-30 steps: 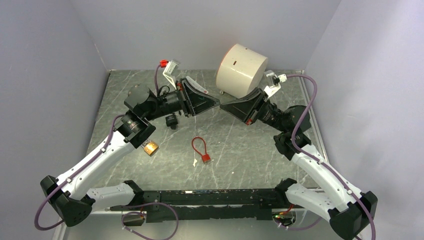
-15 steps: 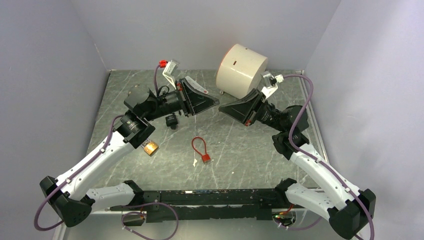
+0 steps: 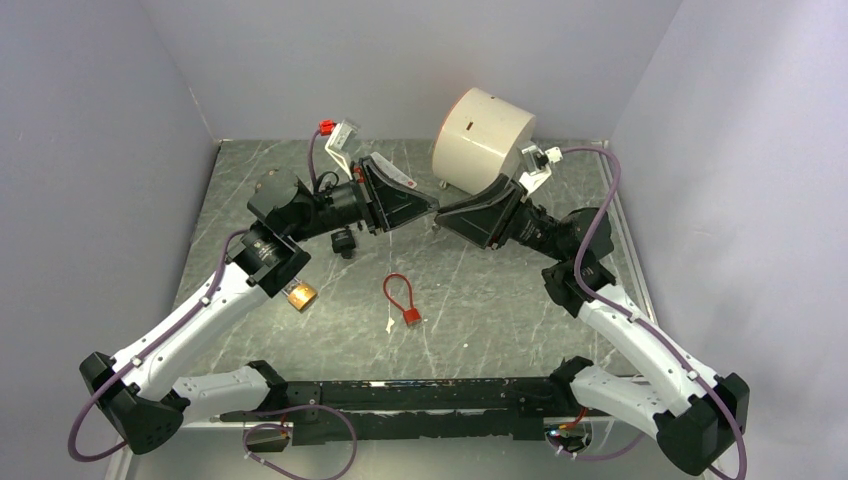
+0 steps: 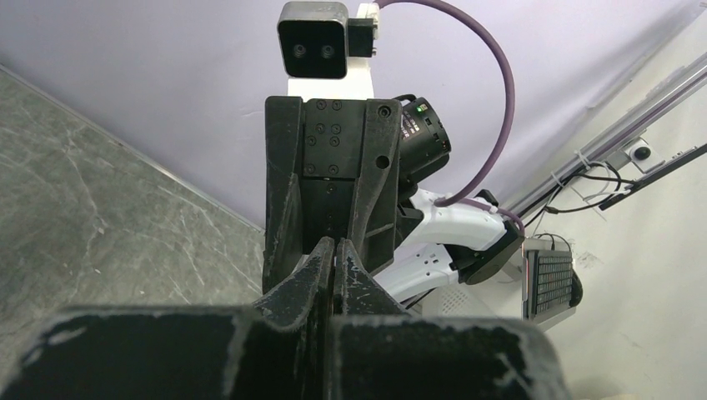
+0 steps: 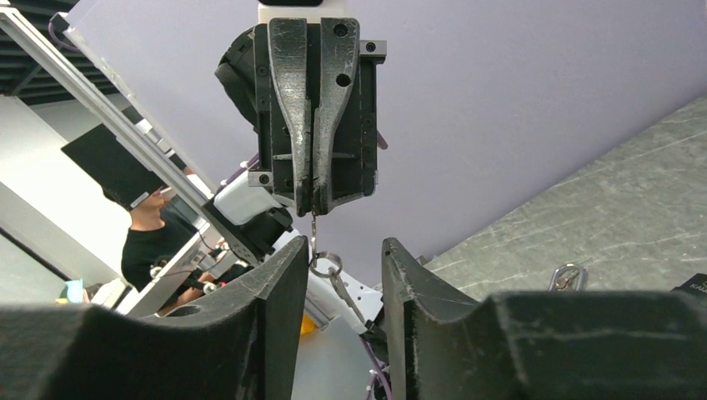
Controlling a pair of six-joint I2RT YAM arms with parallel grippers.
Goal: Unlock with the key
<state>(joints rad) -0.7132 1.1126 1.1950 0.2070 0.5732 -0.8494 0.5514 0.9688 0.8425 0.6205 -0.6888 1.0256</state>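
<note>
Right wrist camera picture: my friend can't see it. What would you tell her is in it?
The left claw faces the camera, shut on a thin key with a small ring dangling below. The right claw stands open, one finger on either side of the ring. A grey table shows at the right.

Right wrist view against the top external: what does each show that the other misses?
Only the right wrist: a key ring dangling from the shut left gripper, between the right gripper's parted fingers. Only the top external: the red cable lock lying on the table. Both: the two grippers meeting tip to tip above the table.
</note>
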